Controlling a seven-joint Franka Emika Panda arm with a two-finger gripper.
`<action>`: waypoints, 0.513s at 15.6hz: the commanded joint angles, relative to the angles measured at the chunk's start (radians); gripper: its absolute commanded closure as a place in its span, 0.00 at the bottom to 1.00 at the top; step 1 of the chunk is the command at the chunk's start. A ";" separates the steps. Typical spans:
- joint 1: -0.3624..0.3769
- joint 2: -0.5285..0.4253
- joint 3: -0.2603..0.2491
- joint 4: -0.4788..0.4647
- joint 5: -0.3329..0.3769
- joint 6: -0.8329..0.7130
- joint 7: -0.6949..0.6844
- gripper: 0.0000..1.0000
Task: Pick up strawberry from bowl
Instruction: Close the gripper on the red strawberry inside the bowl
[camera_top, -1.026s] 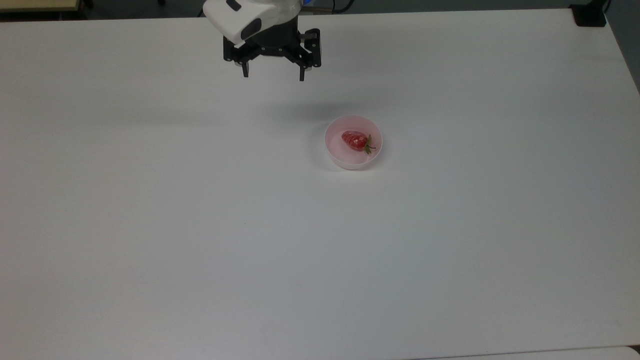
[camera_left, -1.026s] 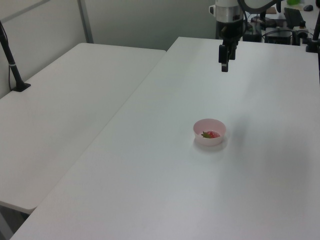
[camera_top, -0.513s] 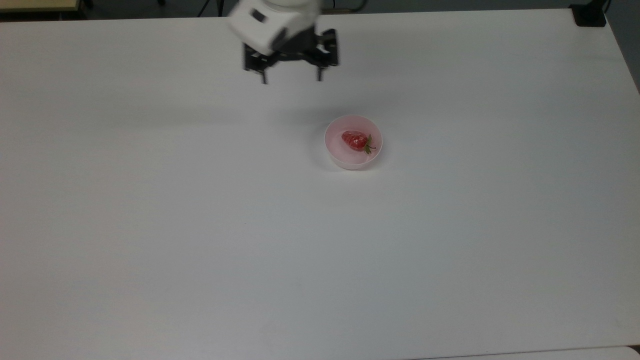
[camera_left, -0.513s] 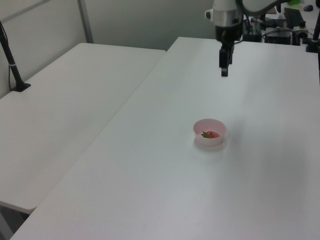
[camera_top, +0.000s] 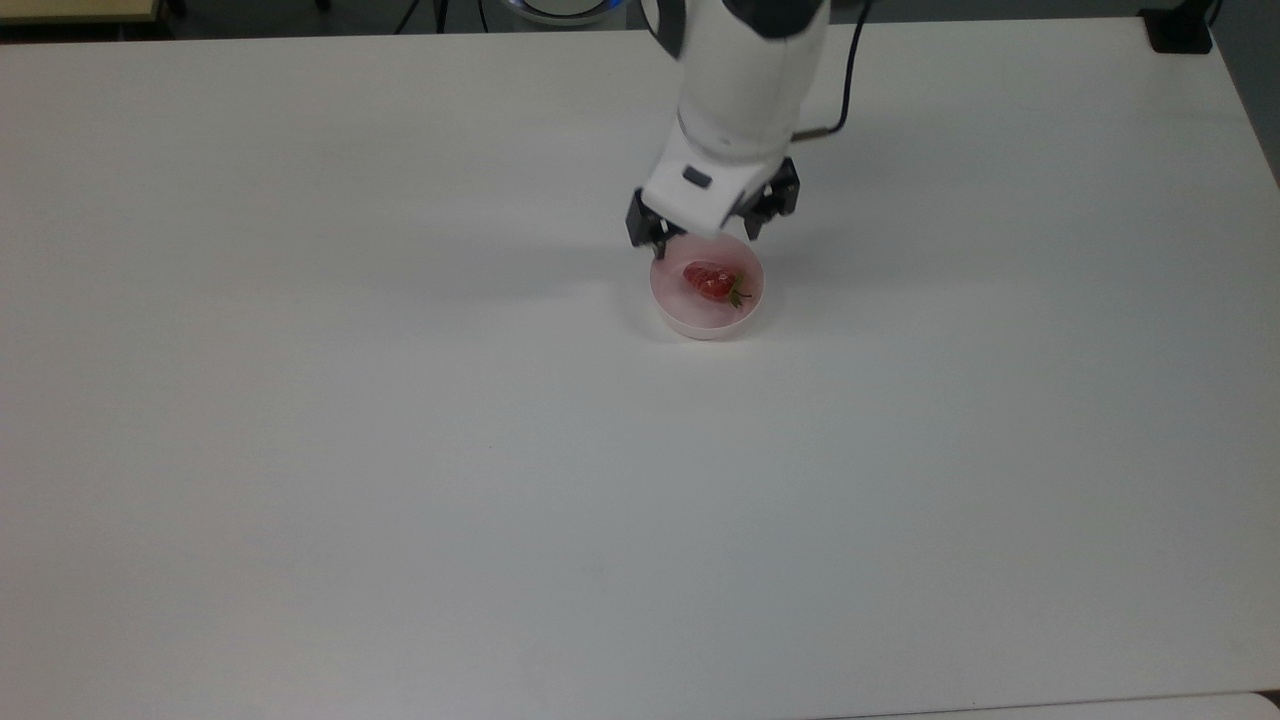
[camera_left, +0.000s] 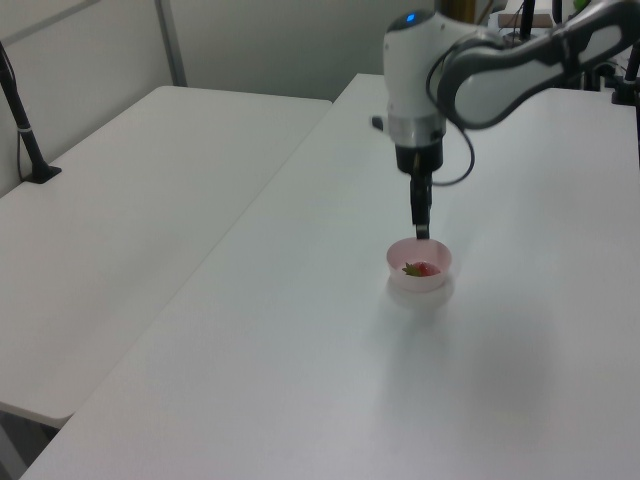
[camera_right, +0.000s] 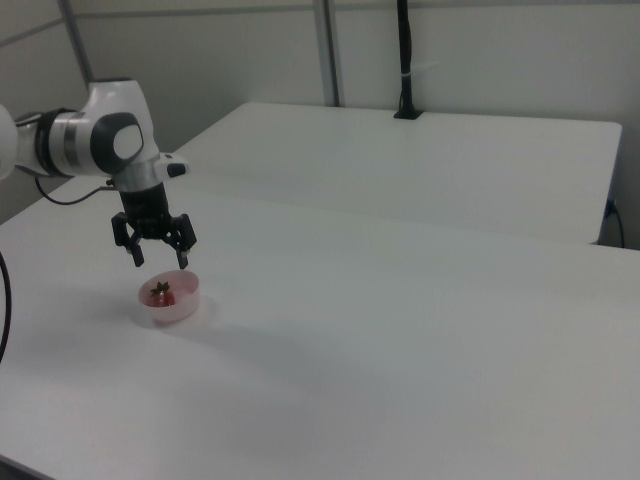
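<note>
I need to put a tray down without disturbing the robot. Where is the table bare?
The table is bare across the top view's left, right and bottom, away from the bowl. Crowded spot: the bowl, where the open gripper hangs above the strawberry.

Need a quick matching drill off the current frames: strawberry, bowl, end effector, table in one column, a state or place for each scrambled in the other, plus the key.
Things:
1. strawberry
2. bowl
3. end effector
4. table

States or places:
A. open, above the bowl, holding nothing
B. white, bears the bowl
C. red, lying inside the bowl
D. pale pink, standing upright on the table

Pairs: 1-C, 2-D, 3-A, 4-B
</note>
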 joint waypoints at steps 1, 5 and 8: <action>0.029 0.028 -0.026 0.003 0.006 0.029 -0.045 0.01; 0.033 0.071 -0.025 0.005 0.000 0.033 -0.085 0.06; 0.055 0.102 -0.023 0.005 -0.033 0.039 -0.086 0.09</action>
